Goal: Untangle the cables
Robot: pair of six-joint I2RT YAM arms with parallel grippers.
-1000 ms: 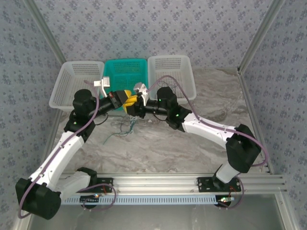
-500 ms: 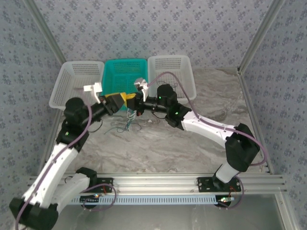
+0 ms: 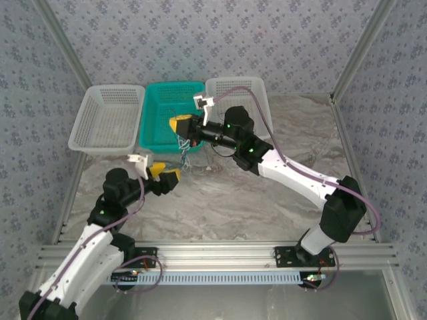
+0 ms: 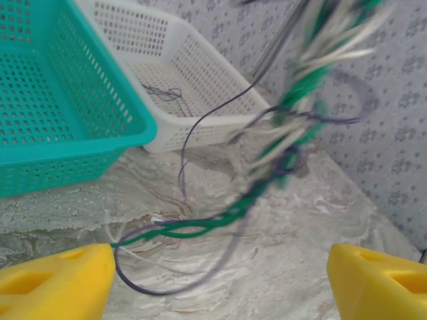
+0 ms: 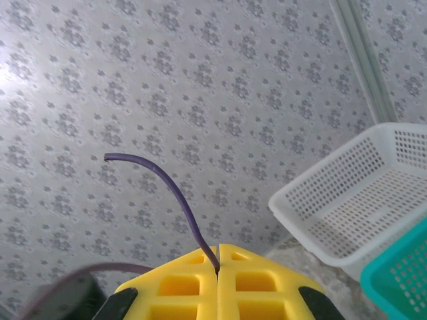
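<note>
Surveying the grey marbled bench and teal plastic basket, I judge the untangling barely begun. My left gripper has jaws wide and empty. My right gripper, jaws pinched on a dark purple strand, dangles the knotted thin green, whitish and purple cables just before that basket.

Right arm reaches out long; right gripper sits over the near side of the teal basket, fingers pressed together on a purple wire. Left arm bent; left gripper low, in front of the basket, fingers spread wide.
</note>
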